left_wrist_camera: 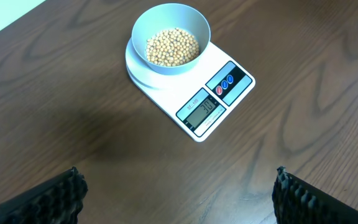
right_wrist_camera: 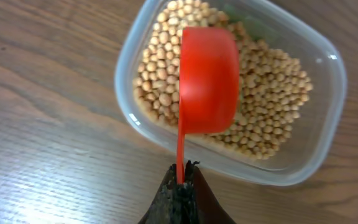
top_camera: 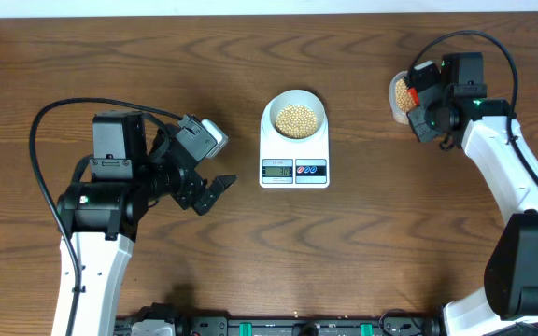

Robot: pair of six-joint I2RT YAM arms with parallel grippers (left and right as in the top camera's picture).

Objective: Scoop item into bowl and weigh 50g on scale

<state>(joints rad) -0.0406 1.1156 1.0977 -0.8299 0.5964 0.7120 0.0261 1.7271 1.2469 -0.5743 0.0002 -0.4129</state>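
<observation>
The pale bowl [top_camera: 294, 114] holds tan beans [top_camera: 297, 119] and stands on the white scale [top_camera: 294, 170] at the table's middle; bowl [left_wrist_camera: 170, 37], beans [left_wrist_camera: 171, 46] and scale [left_wrist_camera: 229, 87] also show in the left wrist view. My left gripper [top_camera: 215, 191] is open and empty, left of the scale; its fingers frame bare table [left_wrist_camera: 178, 190]. My right gripper [right_wrist_camera: 183, 171] is shut on the handle of a red scoop [right_wrist_camera: 207, 81], held over a clear tub [right_wrist_camera: 319, 134] of beans [right_wrist_camera: 272, 93]. The tub [top_camera: 398, 96] sits at the far right under the gripper [top_camera: 425, 98].
The scale's grey display [left_wrist_camera: 202, 110] is lit; its digits are too small to read surely. The wooden table's back edge [top_camera: 269, 13] runs along the top. Both arm bases stand at the front corners.
</observation>
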